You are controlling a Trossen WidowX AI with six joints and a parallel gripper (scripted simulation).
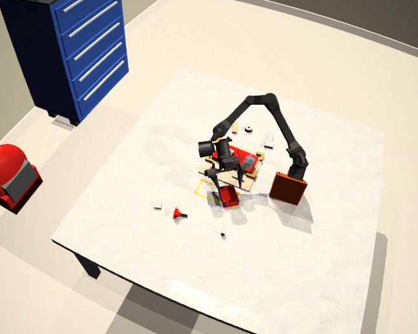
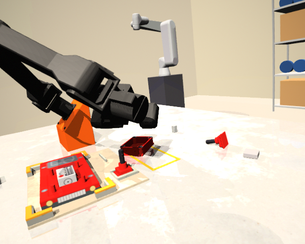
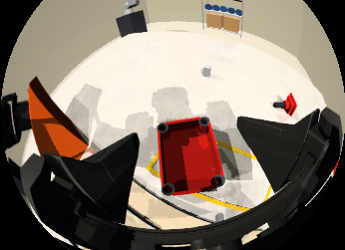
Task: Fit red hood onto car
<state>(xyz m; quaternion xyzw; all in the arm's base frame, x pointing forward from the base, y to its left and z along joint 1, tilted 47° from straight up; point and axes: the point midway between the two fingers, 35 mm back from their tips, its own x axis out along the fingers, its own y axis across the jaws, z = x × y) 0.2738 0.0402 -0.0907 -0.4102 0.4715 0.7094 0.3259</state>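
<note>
The red hood lies upside down on the table, its hollow side and corner bosses facing up, partly over the yellow outline. My gripper is wide open and empty; in the wrist view its fingers stand on either side of the hood, with gaps. In the exterior view the fingertips are hidden. The red chassis sits in the jig with the white engine block on its deck. Dark pegs stand around the engine; the arm partly covers the chassis in the top view.
A red piece with a black stem stands on the jig board near the hood. A similar piece lies on its side. Small blocks and a grey block lie around. The orange arm base stands nearby.
</note>
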